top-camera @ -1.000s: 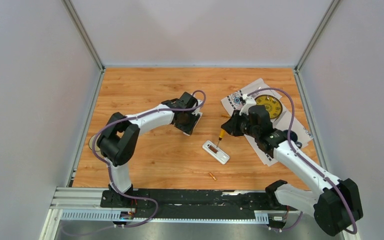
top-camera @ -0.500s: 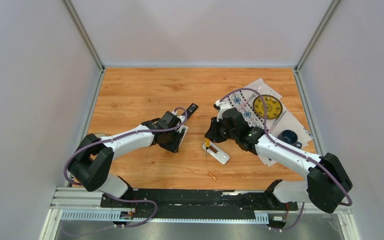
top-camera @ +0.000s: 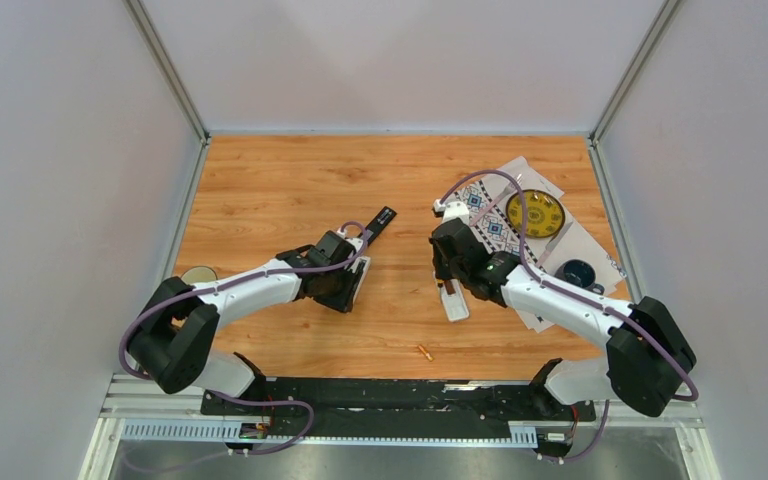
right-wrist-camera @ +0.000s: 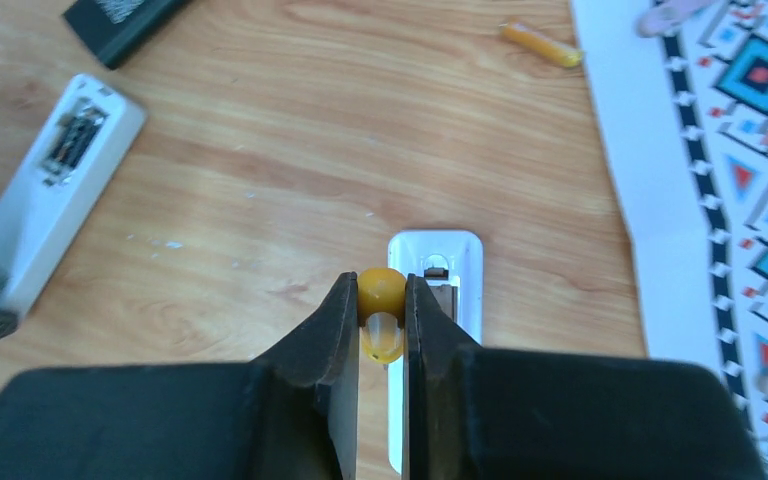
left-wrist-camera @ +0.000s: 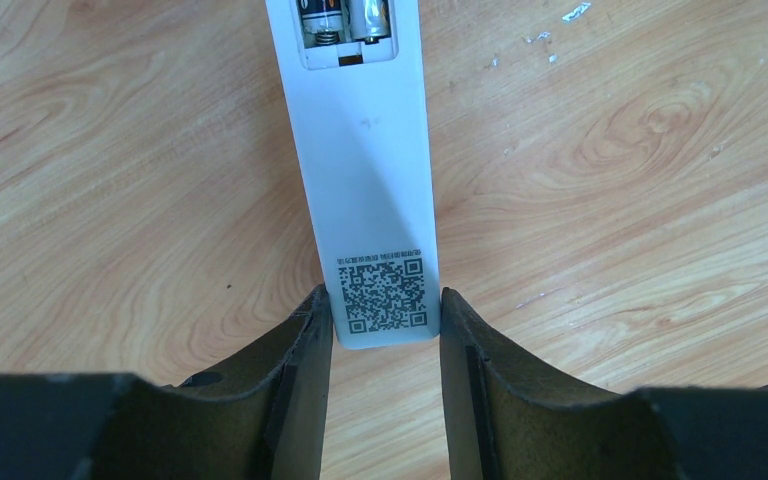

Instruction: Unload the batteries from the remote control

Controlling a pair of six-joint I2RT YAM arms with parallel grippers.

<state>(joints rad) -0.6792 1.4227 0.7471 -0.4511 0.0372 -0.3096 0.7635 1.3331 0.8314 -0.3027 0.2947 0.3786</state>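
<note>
My left gripper (left-wrist-camera: 382,300) is shut on the end of a white remote (left-wrist-camera: 365,160) lying on the wood, its QR label between the fingers. Two batteries (left-wrist-camera: 346,16) sit in its open compartment. In the top view this gripper (top-camera: 344,290) is left of centre. My right gripper (right-wrist-camera: 381,300) is shut on a yellow screwdriver handle (right-wrist-camera: 381,291) and stands over a second white remote (right-wrist-camera: 450,262) with an open compartment (right-wrist-camera: 441,290); the gripper (top-camera: 450,282) and this remote (top-camera: 454,304) also show in the top view. An orange battery (top-camera: 424,351) lies loose near the front; another (right-wrist-camera: 540,45) lies beside the paper.
A black remote (top-camera: 382,217) lies behind the left gripper. Patterned paper (top-camera: 495,230) at the right carries a yellow disc (top-camera: 537,213) and a dark blue bowl (top-camera: 572,272). A round beige object (top-camera: 198,275) sits at the left edge.
My right arm turned and came lower with the screwdriver, and the second remote turned from diagonal to front-to-back. My left arm moved toward the front and left with its remote.
</note>
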